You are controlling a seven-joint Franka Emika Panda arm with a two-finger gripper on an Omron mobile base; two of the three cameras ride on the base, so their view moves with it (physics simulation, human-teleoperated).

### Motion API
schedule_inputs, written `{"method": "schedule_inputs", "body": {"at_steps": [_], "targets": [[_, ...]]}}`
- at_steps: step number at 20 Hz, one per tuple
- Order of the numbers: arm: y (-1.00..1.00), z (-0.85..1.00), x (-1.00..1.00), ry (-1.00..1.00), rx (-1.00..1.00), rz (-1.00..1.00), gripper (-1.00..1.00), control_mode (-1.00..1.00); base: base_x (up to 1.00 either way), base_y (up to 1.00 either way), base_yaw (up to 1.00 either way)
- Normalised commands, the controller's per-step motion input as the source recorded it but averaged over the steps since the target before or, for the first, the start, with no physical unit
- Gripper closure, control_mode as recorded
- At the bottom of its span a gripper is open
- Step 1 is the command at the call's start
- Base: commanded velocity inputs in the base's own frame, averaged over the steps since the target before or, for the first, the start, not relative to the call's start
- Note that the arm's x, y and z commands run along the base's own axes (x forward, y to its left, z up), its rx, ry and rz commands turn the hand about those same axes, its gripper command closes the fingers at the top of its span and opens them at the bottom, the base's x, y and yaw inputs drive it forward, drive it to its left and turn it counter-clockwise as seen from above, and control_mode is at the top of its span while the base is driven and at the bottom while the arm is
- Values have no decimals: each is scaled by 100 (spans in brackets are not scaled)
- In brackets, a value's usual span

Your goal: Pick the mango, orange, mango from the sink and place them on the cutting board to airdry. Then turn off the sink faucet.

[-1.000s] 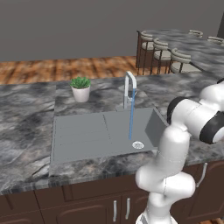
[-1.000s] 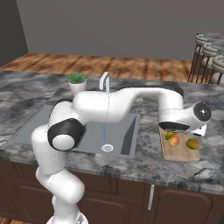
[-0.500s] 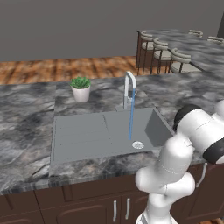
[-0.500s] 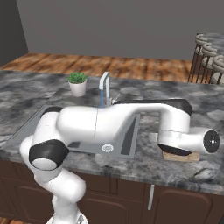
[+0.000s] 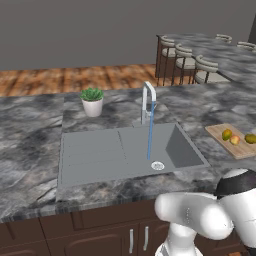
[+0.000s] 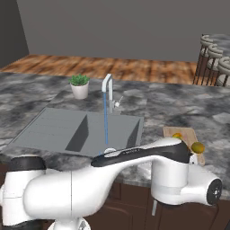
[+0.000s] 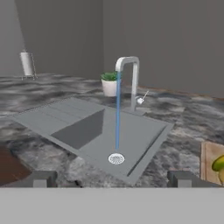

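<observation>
I read the fruit-moving as finished and the faucet step as the one in hand. The sink (image 5: pixel 105 155) lay bare of fruit, its basin holding nothing but the drain and the blue stream of water (image 5: pixel 150 132) falling into it. The sink faucet (image 5: pixel 147 102) stood at the back rim, running, with its small side lever (image 7: pixel 141 99) angled out beside the stem. On the counter to the right, well apart from the basin, the cutting board (image 5: pixel 222 135) carried all three fruits: a mango (image 5: pixel 227 134), the orange (image 5: pixel 235 140) just beside it, and a second mango (image 5: pixel 250 138). The gripper (image 7: pixel 111 179) hung low in front of the sink with its jaws spread wide, holding nothing. My next move, as I judged it, called for reaching across the basin to that lever and pushing it shut.
</observation>
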Motion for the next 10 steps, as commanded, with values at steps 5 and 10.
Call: {"method": "schedule_inputs", "body": {"at_steps": [5, 10], "targets": [[68, 14, 3, -25, 0, 7, -100, -100, 0, 0, 0], [48, 25, 26, -9, 0, 9, -100, -100, 0, 0, 0]]}}
